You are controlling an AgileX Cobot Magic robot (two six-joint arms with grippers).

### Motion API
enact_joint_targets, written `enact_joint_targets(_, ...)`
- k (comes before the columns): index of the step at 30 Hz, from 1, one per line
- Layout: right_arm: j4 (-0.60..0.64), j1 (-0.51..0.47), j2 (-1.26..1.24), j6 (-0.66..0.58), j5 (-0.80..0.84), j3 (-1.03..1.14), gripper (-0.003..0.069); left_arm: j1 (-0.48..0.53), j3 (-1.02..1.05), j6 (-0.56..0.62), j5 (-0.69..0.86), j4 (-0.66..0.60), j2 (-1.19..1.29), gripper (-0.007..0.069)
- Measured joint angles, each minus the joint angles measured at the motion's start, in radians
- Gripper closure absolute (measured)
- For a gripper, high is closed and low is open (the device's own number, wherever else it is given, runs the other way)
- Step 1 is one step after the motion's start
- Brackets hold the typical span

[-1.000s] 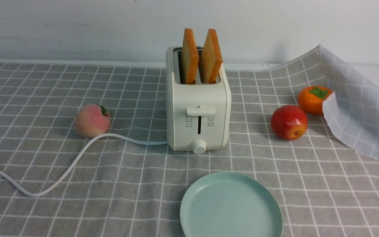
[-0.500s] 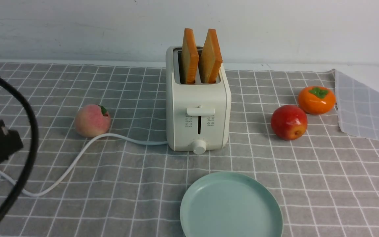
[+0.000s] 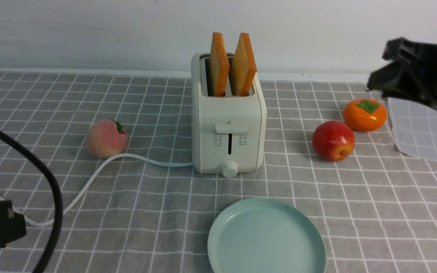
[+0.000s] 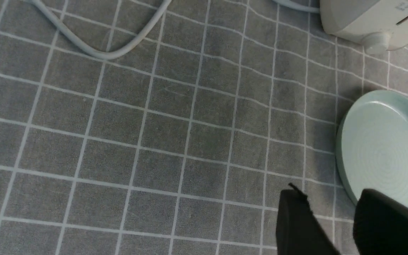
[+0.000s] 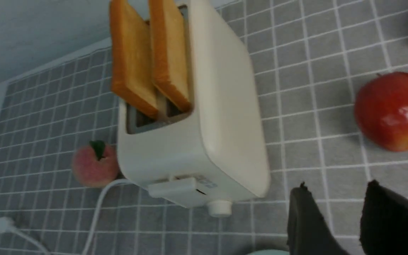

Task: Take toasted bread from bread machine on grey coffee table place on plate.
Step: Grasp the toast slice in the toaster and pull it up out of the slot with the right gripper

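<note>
Two slices of toasted bread stand upright in the slots of the cream bread machine, mid-way back on the grey coffee table. The mint-green plate lies bare in front of it. My left gripper hovers low at the near left; in its wrist view the left gripper is open and holds nothing, beside the plate. My right gripper hangs high at the right, above the persimmon. Seen from its wrist, the right gripper is open and apart from the bread.
A peach sits left of the toaster, with the white cord curling past it. A red apple and a persimmon lie to the right. A turned-back cloth corner is at the far right. A black cable loops at near left.
The right arm has come into view high on the right. The left gripper dropped lower toward the near left corner. The lifted cloth corner at right has settled flat.
</note>
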Motion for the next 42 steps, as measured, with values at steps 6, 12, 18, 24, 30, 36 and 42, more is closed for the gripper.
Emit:
enact_joint_targets(6,0.326,0.055,0.233,-0.396,-0.009,-0.233,0.0407,0.0,0.0,0.004,0.001,-0.023,-0.003,0.0387)
enact_joint_targets(12,0.515,0.087,0.42,-0.668,-0.035,-0.395,0.0328,0.0,0.0,0.005,-0.006,-0.055,-0.003,0.0387)
enact_joint_targets(18,0.557,0.087,0.515,-0.781,-0.15,-0.429,0.0258,0.0,0.0,0.005,0.005,-0.101,-0.003,0.0387)
enact_joint_targets(24,0.641,0.087,0.605,-0.791,-0.2,-0.429,0.0253,0.0,0.0,0.005,0.006,-0.116,-0.003,0.0387)
enact_joint_targets(30,0.772,0.087,0.684,-0.791,-0.181,-0.429,0.0278,0.0,0.0,0.011,0.004,-0.119,-0.003,0.0387)
enact_joint_targets(36,0.824,0.087,0.694,-0.833,-0.149,-0.436,0.0395,0.0,0.0,0.014,0.004,-0.119,-0.003,0.0387)
enact_joint_targets(42,0.863,0.086,0.678,-0.936,-0.129,-0.437,0.061,0.0,0.0,0.014,0.004,-0.121,-0.003,0.0387)
